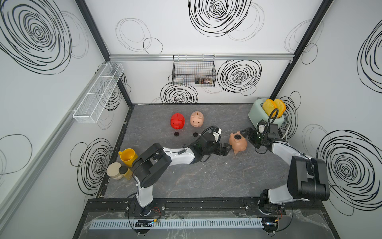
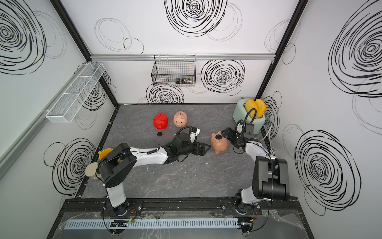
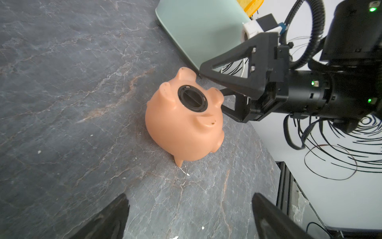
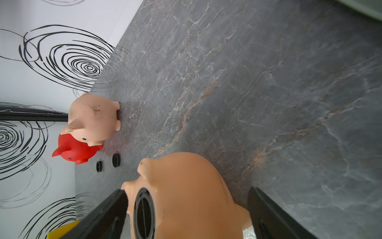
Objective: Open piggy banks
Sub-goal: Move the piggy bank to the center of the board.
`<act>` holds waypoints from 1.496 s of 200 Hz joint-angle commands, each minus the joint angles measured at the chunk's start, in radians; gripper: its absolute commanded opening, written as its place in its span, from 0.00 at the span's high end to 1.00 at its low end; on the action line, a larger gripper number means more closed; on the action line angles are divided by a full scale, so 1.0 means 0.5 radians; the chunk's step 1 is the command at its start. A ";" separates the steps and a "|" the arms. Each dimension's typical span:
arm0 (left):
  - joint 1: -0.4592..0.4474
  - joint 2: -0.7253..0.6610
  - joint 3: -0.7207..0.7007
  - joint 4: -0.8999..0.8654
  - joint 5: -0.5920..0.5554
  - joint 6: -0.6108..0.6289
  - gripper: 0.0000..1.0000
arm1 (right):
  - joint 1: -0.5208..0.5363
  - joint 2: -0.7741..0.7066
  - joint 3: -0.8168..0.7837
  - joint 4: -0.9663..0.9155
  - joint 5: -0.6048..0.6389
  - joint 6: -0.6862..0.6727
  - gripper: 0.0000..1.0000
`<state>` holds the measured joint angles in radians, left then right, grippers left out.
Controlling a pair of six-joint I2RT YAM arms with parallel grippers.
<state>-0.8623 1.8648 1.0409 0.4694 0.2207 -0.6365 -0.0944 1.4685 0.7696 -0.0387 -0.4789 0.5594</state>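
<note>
The peach-tan piggy bank (image 1: 237, 143) lies belly-up right of the table's middle, its round black plug (image 3: 191, 99) seated in the belly hole. My right gripper (image 4: 186, 191) is open and straddles this pig's rear: one finger (image 4: 115, 204) lies against it by the plug, the other stands clear. My left gripper (image 3: 189, 197) is open and empty just left of the pig, also seen in a top view (image 1: 225, 149). The red piggy bank (image 1: 177, 121) and pale pink piggy bank (image 1: 196, 119) stand upright further back, with two loose black plugs (image 1: 176, 134) (image 1: 195, 134) on the table before them.
A mint-green toaster (image 1: 257, 114) holding toast slices stands at the back right, close behind the right gripper. A yellow mug (image 1: 127, 157), a beige jar (image 1: 113, 170) and a black-capped yellow bottle (image 1: 126, 171) crowd the left edge. A black wire basket (image 1: 194, 71) hangs on the back wall.
</note>
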 commanded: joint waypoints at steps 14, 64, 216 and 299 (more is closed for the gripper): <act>0.039 -0.020 -0.078 0.126 0.042 -0.084 0.04 | 0.018 0.009 -0.073 0.043 -0.102 -0.002 0.04; 0.121 -0.115 -0.315 0.364 0.118 -0.186 0.04 | 0.171 -0.091 -0.167 0.076 -0.046 0.067 0.06; 0.402 -0.371 -0.736 0.595 0.290 -0.310 0.04 | 0.594 -0.164 -0.309 0.219 0.089 0.183 0.12; 0.555 -0.614 -0.955 0.601 0.341 -0.306 0.04 | 0.853 -0.247 -0.376 0.245 0.110 0.206 0.15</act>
<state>-0.6048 1.6100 0.5961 0.7235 0.3748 -0.7868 0.2874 1.3678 0.6098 0.0948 -0.4389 0.6479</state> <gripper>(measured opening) 0.961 0.856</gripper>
